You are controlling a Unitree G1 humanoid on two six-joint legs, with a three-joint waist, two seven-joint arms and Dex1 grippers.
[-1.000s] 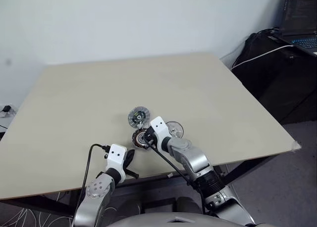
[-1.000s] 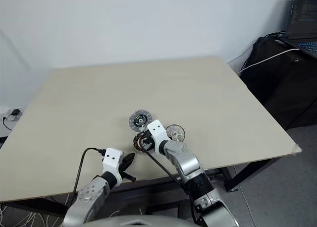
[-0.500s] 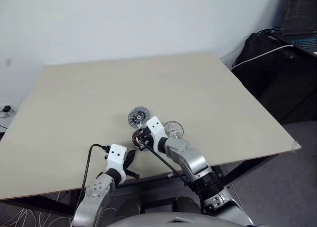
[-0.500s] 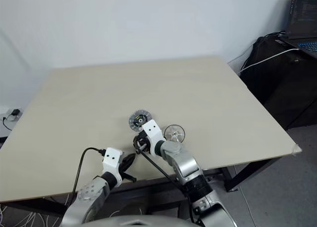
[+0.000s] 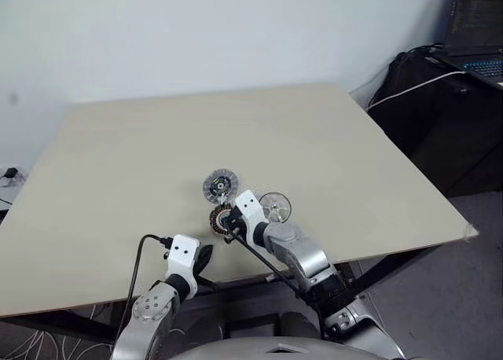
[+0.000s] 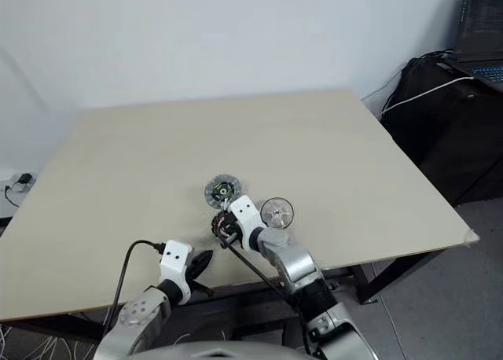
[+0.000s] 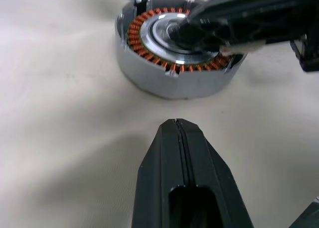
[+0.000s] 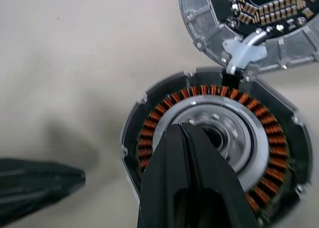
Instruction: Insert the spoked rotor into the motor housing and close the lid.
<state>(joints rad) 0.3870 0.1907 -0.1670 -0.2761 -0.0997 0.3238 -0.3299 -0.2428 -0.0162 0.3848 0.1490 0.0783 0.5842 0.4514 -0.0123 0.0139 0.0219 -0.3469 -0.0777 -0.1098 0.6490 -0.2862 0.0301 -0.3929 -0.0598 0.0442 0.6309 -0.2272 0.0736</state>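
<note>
Left eye view: 3 discs sit clustered on the table (image 5: pixel 354 148), nearer its front edge than its back edge, about midway between the side edges. Lid lies farthest from the front edge; motor housing (image 5: pixel 219 218) sits just in front of it, and the spoked rotor lies to the housing's right, close by. Right gripper (image 5: pixel 229 221) reaches in from the front edge, its tip over the housing. Left gripper (image 5: pixel 206 259) sits at the front edge, short of the housing and apart from it.

Right eye view: same layout; rotor (image 6: pixel 277 212) lies clear of the right arm.

Left wrist view: left gripper (image 7: pixel 175 124) has its 2 fingers pressed together, nothing between them, tip near the housing's (image 7: pixel 174 76) silver wall but not touching. Right gripper's black tip lies across the housing's top.

Right wrist view: right gripper (image 8: pixel 182 130) has both fingers pressed together, tip over the housing's (image 8: pixel 259 153) silver centre; contact cannot be told. Lid (image 8: pixel 239 29) touches the housing's rim.
</note>
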